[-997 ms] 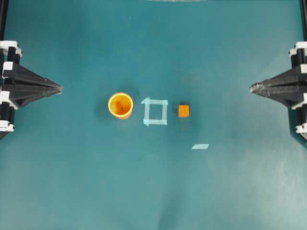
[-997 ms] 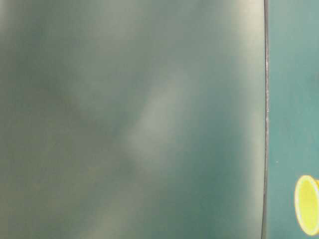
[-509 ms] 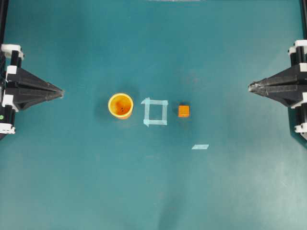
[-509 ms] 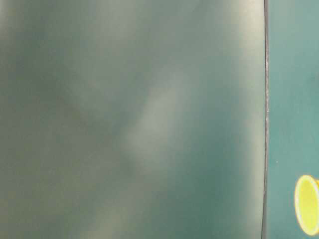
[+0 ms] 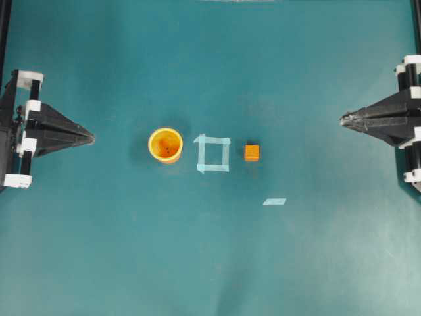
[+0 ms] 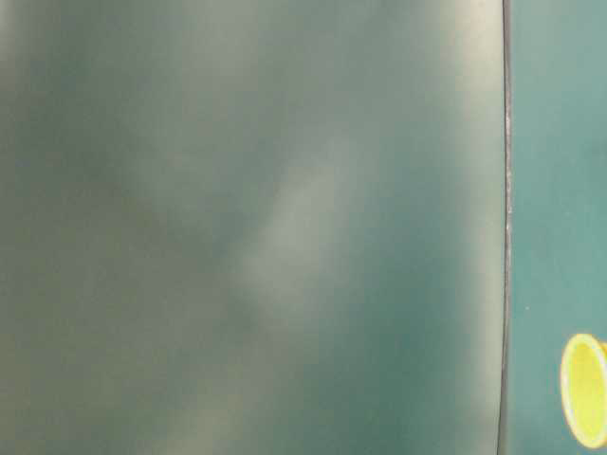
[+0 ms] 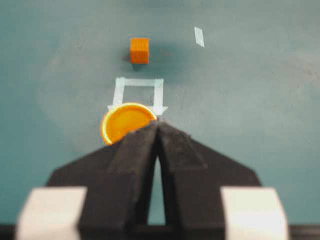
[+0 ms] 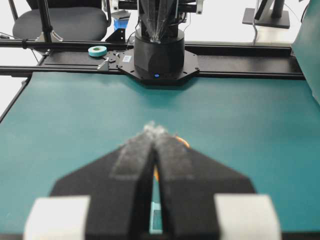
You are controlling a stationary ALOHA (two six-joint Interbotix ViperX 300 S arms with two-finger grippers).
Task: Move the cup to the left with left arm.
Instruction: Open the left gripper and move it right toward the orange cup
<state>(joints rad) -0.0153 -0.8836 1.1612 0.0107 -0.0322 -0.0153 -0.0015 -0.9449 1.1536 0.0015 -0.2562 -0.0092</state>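
Observation:
The cup (image 5: 165, 145), orange-yellow with a lighter rim, stands upright on the teal table, left of a taped square. My left gripper (image 5: 92, 137) is to its left, a clear gap away, pointing at it with fingertips touching and nothing held. In the left wrist view the cup (image 7: 125, 122) sits just beyond and slightly left of the left gripper (image 7: 157, 124). The table-level view catches only the cup's edge (image 6: 585, 391). My right gripper (image 5: 342, 120) is far right, shut and empty. Its wrist view shows the right gripper (image 8: 155, 131) hiding all but a sliver of the cup (image 8: 182, 141).
A pale tape square (image 5: 213, 153) lies just right of the cup, and a small orange cube (image 5: 252, 152) sits right of that. A loose tape strip (image 5: 274, 201) lies nearer the front. A blurred grey-green surface fills most of the table-level view. The opposite arm's base (image 8: 160, 55) stands at the far edge.
My left gripper has swung toward the cup, its tip now a little farther right and lower in the overhead view. The cup, the cube and the right gripper stay put.

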